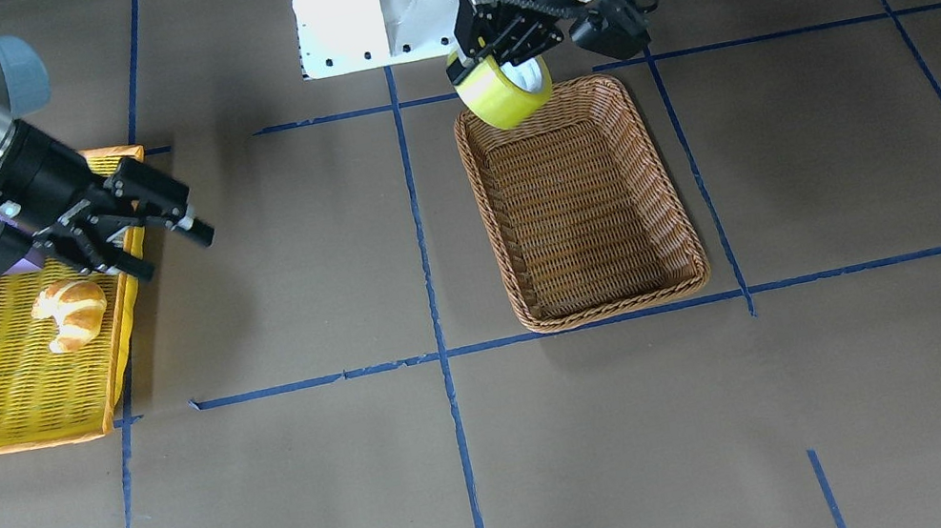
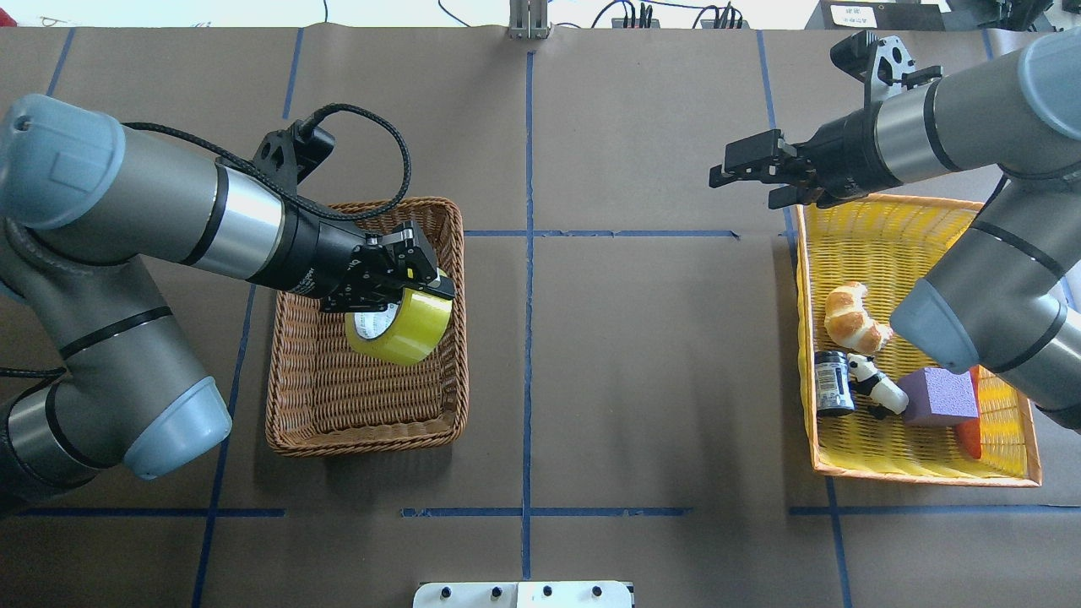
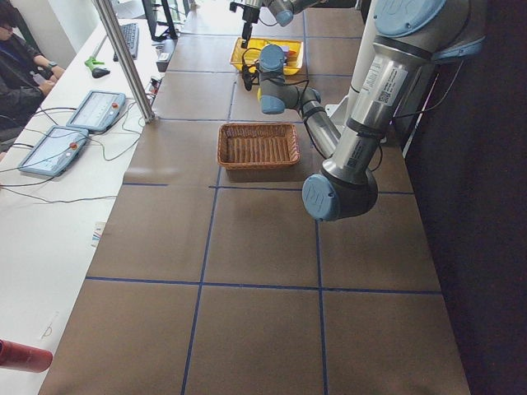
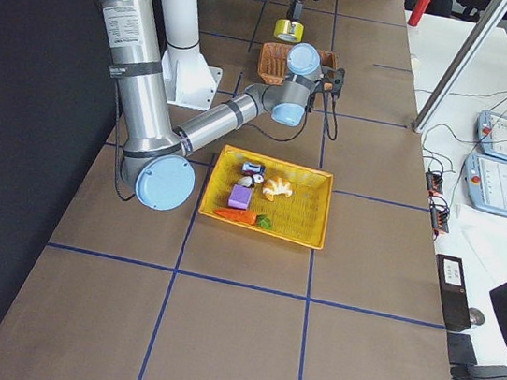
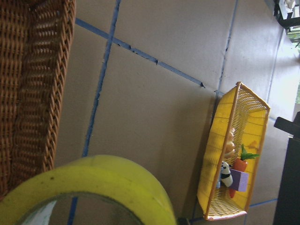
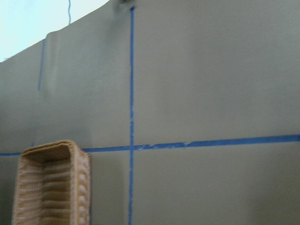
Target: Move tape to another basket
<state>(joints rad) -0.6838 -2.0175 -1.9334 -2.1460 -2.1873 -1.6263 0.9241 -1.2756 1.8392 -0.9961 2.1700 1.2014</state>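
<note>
The yellow tape roll (image 2: pixel 401 329) hangs in my left gripper (image 2: pixel 422 283), which is shut on its rim. It hovers over the end of the brown wicker basket (image 2: pixel 372 422) that lies toward the robot base, tilted, clear of the basket floor. In the front view the tape (image 1: pixel 503 94) sits just above the basket's (image 1: pixel 588 214) near-robot rim under the gripper (image 1: pixel 506 54). The left wrist view shows the tape's edge (image 5: pixel 93 183) beside the basket wall (image 5: pixel 33 70). My right gripper (image 2: pixel 747 181) is open and empty above the bare table beside the yellow tray.
The yellow orange-rimmed tray (image 2: pixel 887 245) at the right holds a croissant (image 2: pixel 855 318), a dark can (image 2: pixel 833 382), a panda toy (image 2: pixel 878 388), a purple block (image 2: pixel 939 395) and a carrot (image 2: pixel 971 422). The white robot base (image 1: pixel 376 0) stands behind the wicker basket.
</note>
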